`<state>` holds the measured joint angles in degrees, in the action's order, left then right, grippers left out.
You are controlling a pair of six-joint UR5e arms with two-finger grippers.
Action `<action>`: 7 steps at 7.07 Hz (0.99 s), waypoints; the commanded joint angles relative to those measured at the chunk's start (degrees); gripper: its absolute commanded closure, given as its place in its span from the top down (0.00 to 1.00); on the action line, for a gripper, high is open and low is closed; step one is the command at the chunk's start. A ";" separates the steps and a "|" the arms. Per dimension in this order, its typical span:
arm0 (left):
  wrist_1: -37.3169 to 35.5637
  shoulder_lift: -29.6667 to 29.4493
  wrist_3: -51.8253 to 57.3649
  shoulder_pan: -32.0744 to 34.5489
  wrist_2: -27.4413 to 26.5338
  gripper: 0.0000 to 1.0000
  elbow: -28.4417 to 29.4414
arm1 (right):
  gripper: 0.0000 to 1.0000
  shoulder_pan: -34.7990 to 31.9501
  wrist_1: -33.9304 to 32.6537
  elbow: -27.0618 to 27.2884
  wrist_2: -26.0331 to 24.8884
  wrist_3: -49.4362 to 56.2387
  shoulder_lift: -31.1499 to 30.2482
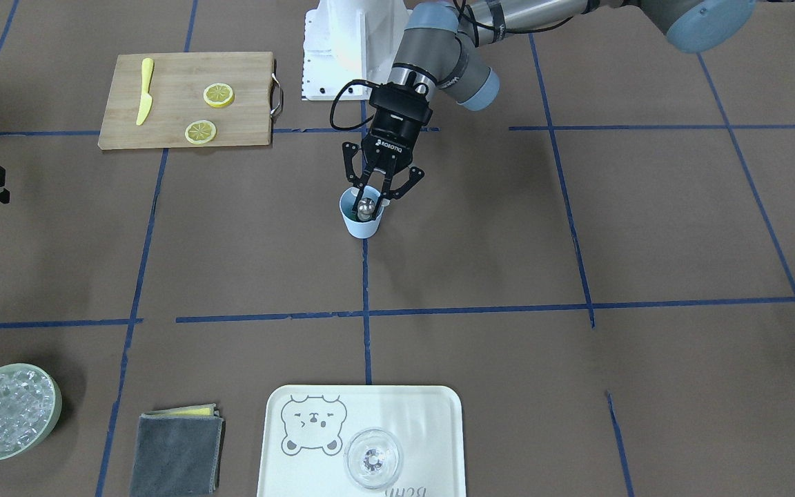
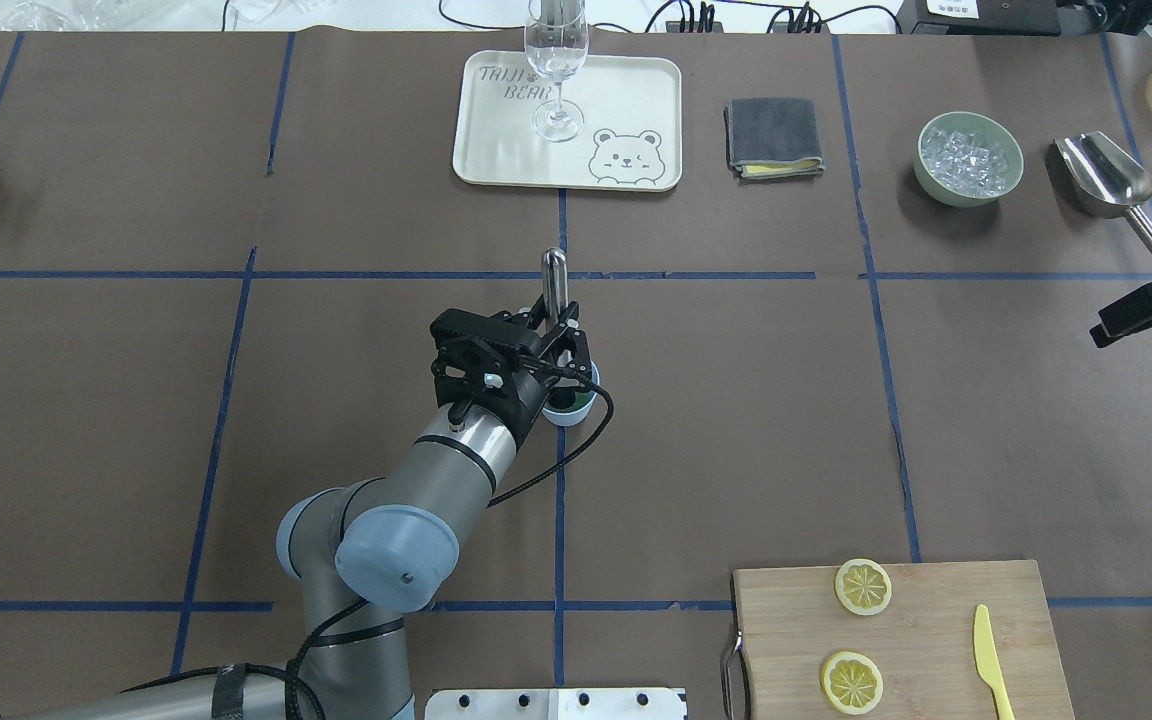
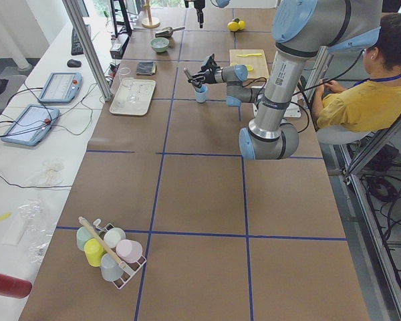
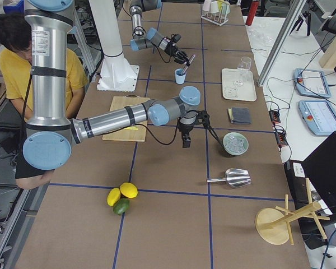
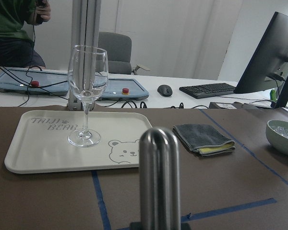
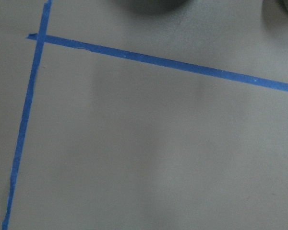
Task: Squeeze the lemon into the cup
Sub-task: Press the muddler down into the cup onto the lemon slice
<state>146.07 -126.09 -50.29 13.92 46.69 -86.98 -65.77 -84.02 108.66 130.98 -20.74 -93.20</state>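
The light blue cup (image 1: 361, 222) stands near the table's middle; it also shows in the overhead view (image 2: 578, 398). My left gripper (image 1: 372, 193) (image 2: 556, 322) is right above the cup and shut on a metal rod (image 2: 554, 275) with a rounded end (image 5: 159, 177). The rod stands tilted in the cup's mouth. The rod's metal end inside the cup can be seen. Two lemon slices (image 1: 219, 95) (image 1: 201, 131) lie on the wooden cutting board (image 1: 163, 103). My right gripper (image 2: 1136, 312) hovers at the table's edge, far from the cup; it is open.
A yellow plastic knife (image 1: 144, 91) lies on the board. A white tray (image 1: 411, 414) holds a clear glass (image 1: 373, 459). A folded grey cloth (image 1: 177, 452), a green bowl of ice (image 1: 7, 411) and a metal scoop (image 2: 1106, 180) sit along the far side.
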 commanded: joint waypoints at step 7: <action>-15.77 3.72 8.47 12.67 28.19 0.00 -16.81 | 0.99 -0.15 1.31 0.59 0.15 0.00 -0.49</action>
<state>135.95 -124.20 -40.15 22.73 64.74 -102.82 -65.89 -83.48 109.26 131.15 -20.77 -93.40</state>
